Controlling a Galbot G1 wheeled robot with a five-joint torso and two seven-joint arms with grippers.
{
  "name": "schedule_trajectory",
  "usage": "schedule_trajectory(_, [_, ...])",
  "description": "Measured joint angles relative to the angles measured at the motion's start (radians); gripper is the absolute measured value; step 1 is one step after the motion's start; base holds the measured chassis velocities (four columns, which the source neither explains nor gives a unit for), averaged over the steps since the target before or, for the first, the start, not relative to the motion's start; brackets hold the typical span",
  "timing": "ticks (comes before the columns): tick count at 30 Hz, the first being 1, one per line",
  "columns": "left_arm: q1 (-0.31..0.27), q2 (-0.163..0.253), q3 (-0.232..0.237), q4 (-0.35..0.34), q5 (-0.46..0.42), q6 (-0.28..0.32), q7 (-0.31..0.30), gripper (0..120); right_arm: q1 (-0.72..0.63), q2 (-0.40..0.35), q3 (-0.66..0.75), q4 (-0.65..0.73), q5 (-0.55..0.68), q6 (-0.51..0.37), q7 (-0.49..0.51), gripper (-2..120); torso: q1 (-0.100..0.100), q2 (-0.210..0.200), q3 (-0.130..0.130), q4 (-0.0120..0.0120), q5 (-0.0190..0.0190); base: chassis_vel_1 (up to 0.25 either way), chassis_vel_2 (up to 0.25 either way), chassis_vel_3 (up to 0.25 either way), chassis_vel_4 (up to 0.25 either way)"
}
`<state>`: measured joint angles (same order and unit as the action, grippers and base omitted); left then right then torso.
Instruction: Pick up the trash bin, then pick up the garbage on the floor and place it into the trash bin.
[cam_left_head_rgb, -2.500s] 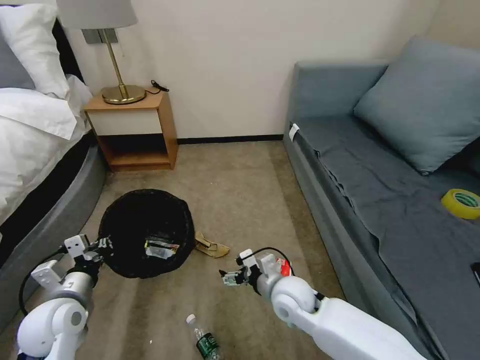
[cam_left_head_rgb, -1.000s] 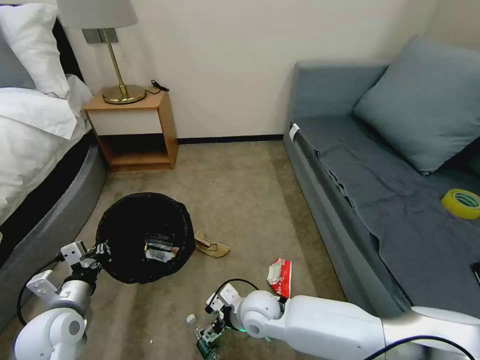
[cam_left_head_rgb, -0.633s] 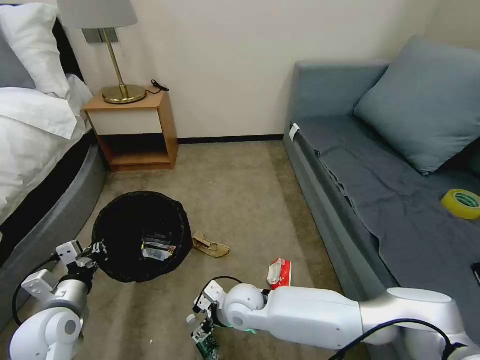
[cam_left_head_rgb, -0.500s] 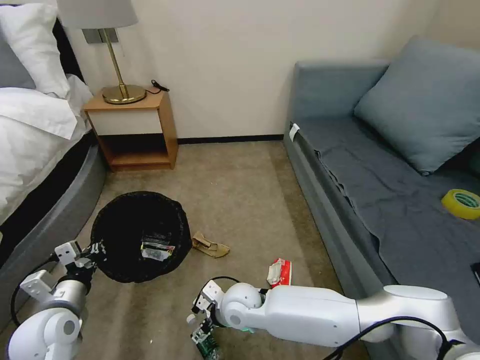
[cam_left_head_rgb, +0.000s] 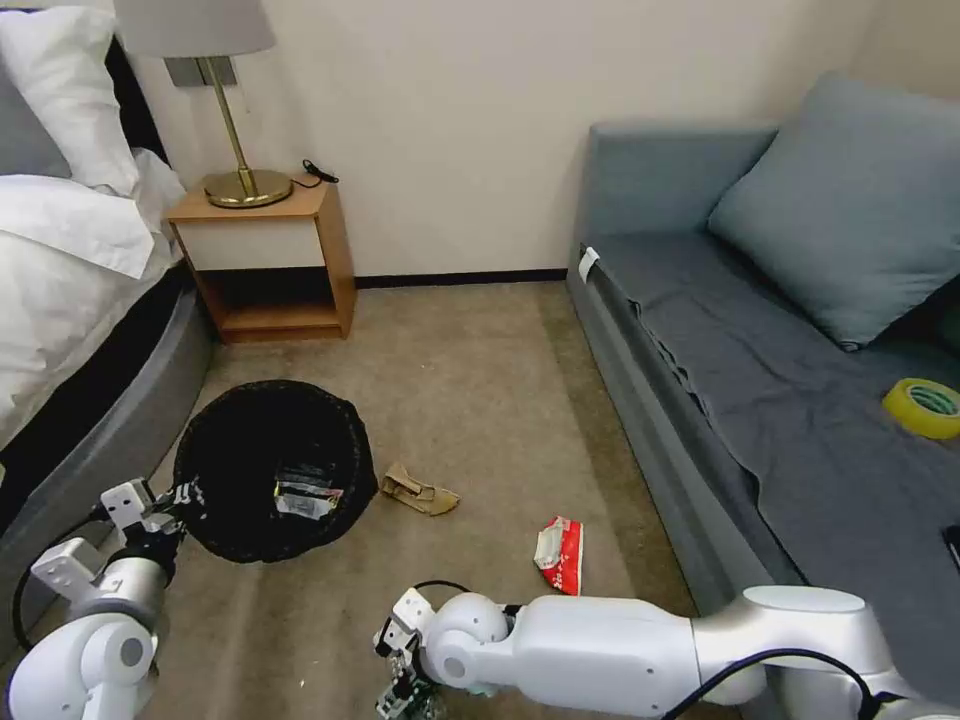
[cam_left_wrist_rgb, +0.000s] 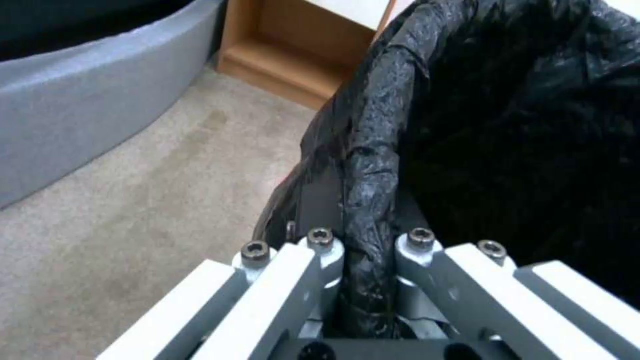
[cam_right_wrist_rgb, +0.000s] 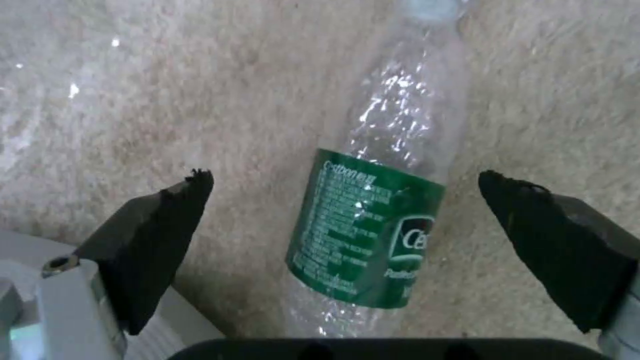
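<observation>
- Setting: a bedroom of a home or hotel type, carpeted in beige short pile (cam_left_head_rgb: 470, 370).
- Bed with white duvet and pillows (cam_left_head_rgb: 60, 230) on a grey padded base (cam_left_head_rgb: 110, 440), placed along the left side.
- Wooden bedside table with an open lower shelf (cam_left_head_rgb: 265, 260), set against a plain cream wall (cam_left_head_rgb: 450, 120).
- Brass-stemmed table lamp with a pale shade (cam_left_head_rgb: 215, 90), stood on the bedside table.
- Grey-blue upholstered daybed sofa (cam_left_head_rgb: 780, 400) with a large matching cushion (cam_left_head_rgb: 850, 200), placed along the right side.
- Small round bin lined with a crinkly black plastic bag (cam_left_head_rgb: 265, 465), seen above the carpet near the bed.
- Roll of yellow tape (cam_left_head_rgb: 922, 407), left on the sofa.
</observation>
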<state>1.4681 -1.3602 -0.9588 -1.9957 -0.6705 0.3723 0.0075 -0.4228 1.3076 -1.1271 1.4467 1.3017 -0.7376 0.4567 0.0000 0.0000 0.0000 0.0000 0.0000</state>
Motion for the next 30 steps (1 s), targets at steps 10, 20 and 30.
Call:
schedule_trajectory(10, [0.010,-0.007,0.004,-0.008,-0.002,-0.008,0.009,4,-0.015,0.007,0.002,-0.043,-0.028,0.005,-0.005,100,0.000,0.000,0.000,0.0000,0.0000,0.000,0.000,0.000,0.000])
schedule_trajectory(20, [0.011,-0.011,0.009,-0.014,-0.002,-0.013,0.012,4,-0.044,0.026,0.005,-0.100,-0.057,0.029,-0.010,100,0.000,0.000,0.000,0.0000,0.0000,0.000,0.000,0.000,0.000])
schedule_trajectory(30, [0.007,-0.008,0.004,-0.008,-0.004,-0.018,0.015,4,-0.057,0.043,0.006,-0.172,-0.122,0.049,-0.049,100,0.000,0.000,0.000,0.0000,0.0000,0.000,0.000,0.000,0.000])
